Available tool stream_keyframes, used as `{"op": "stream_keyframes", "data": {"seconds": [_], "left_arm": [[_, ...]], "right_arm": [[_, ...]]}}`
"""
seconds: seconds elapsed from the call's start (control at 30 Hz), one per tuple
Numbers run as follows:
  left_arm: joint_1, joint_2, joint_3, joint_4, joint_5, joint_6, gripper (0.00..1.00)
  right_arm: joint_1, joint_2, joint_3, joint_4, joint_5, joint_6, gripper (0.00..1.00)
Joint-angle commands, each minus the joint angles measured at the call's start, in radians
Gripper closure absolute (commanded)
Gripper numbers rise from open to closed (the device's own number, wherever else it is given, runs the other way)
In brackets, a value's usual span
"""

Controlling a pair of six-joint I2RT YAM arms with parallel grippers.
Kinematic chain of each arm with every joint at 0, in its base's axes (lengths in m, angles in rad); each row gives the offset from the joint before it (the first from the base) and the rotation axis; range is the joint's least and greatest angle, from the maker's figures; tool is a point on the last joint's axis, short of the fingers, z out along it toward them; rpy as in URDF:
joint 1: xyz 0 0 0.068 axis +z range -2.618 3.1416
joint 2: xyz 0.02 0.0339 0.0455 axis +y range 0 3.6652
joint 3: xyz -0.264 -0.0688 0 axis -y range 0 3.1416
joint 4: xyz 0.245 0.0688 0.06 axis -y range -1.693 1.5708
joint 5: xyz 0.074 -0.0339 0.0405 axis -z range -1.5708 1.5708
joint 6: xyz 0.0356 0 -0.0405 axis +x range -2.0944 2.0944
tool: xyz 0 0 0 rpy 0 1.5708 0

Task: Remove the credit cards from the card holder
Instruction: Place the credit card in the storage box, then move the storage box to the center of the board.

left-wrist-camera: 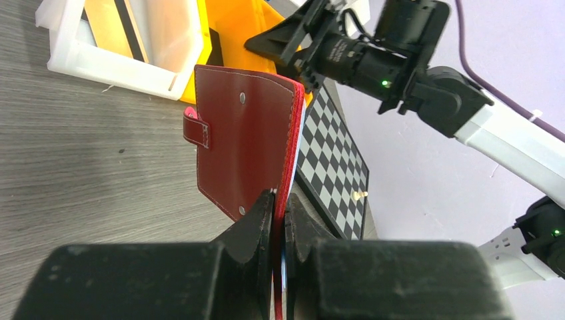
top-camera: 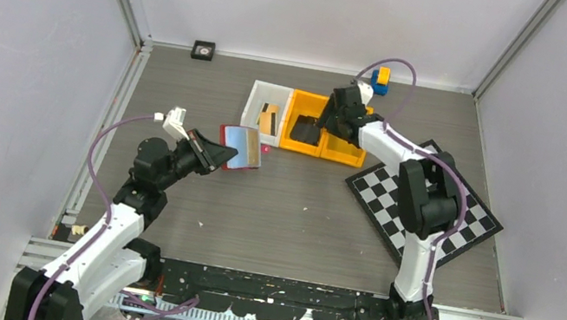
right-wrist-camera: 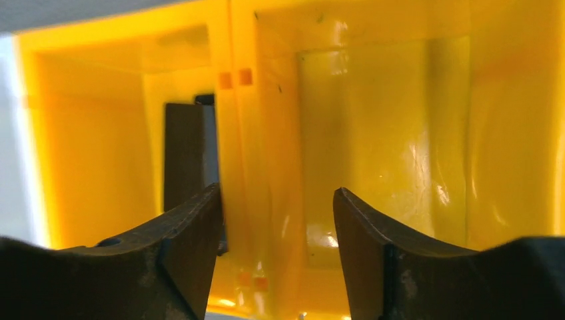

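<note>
I have the left jaws clenched on the bottom edge of the card holder (left-wrist-camera: 243, 147), raised open at centre-left of the top view. The right jaws are spread, gripping nothing, over the yellow bin (right-wrist-camera: 400, 133). One of the credit cards (top-camera: 269, 119) lies in the white bin (top-camera: 251, 106); I judge them light, stiff and slick, best pinched by an exposed short edge.

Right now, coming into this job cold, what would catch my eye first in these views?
The red card holder stands out first, clamped at its edge in the shut left gripper, left of the table's middle. Next comes the bright yellow bin at the far side, with the right gripper open over it and a white bin on its left.
</note>
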Motion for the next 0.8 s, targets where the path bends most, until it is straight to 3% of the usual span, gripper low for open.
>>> {"op": "stream_keyframes", "data": {"seconds": [0.0, 0.13, 0.3, 0.43, 0.63, 0.77], "left_arm": [[0.004, 0.002, 0.009, 0.048, 0.001, 0.016, 1.0], [0.004, 0.009, 0.007, 0.05, 0.002, 0.016, 1.0], [0.005, 0.023, 0.009, 0.057, 0.004, 0.016, 1.0], [0.005, 0.025, 0.009, 0.059, 0.008, 0.015, 1.0], [0.005, 0.028, 0.009, 0.06, 0.009, 0.015, 1.0], [0.005, 0.033, 0.008, 0.065, 0.014, 0.012, 1.0]], "right_arm": [[0.016, 0.05, 0.051, -0.016, 0.078, -0.007, 0.4], [0.023, 0.072, 0.036, 0.042, 0.048, -0.009, 0.61], [0.049, 0.046, -0.02, 0.135, 0.119, -0.057, 0.77], [0.067, -0.053, -0.145, 0.303, 0.177, -0.075, 0.89], [0.139, -0.204, -0.355, 0.635, 0.309, -0.202, 0.97], [0.17, -0.251, -0.422, 0.746, 0.332, -0.245, 0.99]]}}
